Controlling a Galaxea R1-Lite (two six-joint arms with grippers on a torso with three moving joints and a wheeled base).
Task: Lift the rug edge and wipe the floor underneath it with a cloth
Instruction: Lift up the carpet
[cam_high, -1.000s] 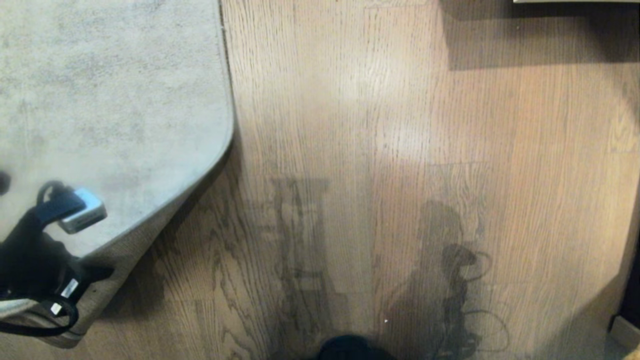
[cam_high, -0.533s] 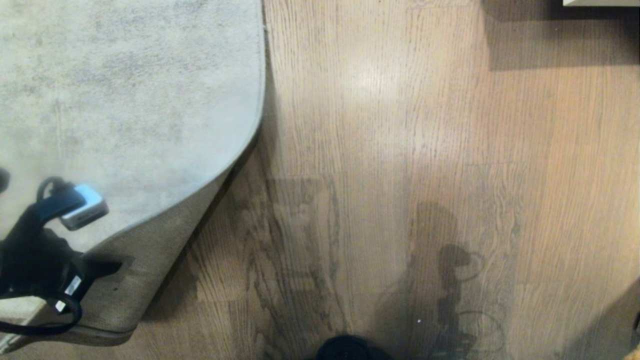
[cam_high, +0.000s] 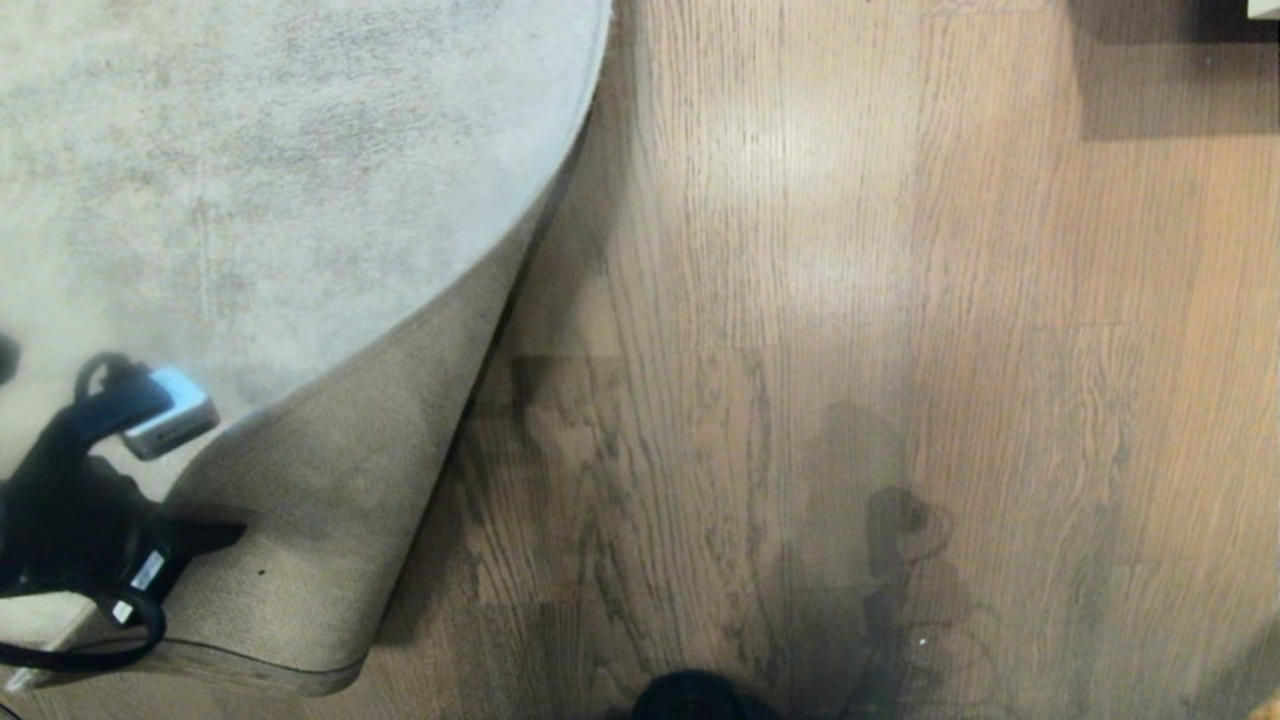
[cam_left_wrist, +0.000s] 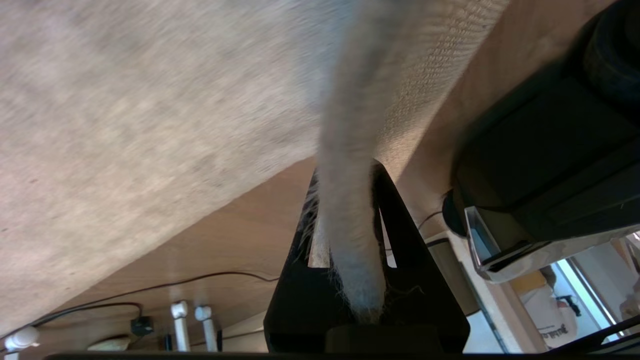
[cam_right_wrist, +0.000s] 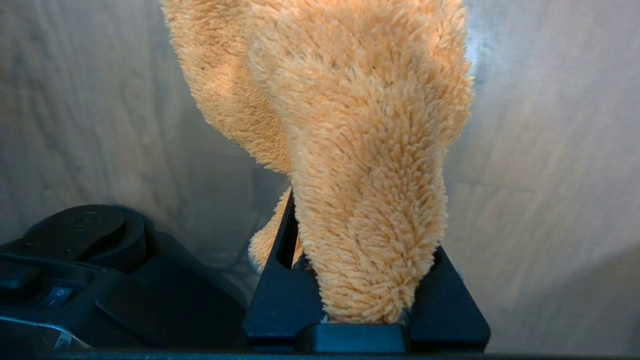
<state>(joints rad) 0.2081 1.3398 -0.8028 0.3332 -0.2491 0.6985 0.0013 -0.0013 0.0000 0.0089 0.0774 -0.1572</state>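
Leftmost, the black left gripper (cam_left_wrist: 345, 250) pinches the curved thin border of the pale grey-beige short-pile rug (cam_left_wrist: 350, 240), folding it over so the tan woven backing (cam_high: 330, 520) shows. Rightward of it, brown wood-grain plank floor (cam_high: 850, 300) lies bare and wide. Elsewhere, the right gripper (cam_right_wrist: 362, 280) clamps a fluffy mustard-tan cloth (cam_right_wrist: 360, 150) hanging above the planks.

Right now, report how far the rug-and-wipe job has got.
Done: the left gripper is clamped on the rug edge and holds it up, tan backing showing. In hand: the right gripper grips the cloth, which hangs above the floor. Left: wiping the boards under the lifted rug.
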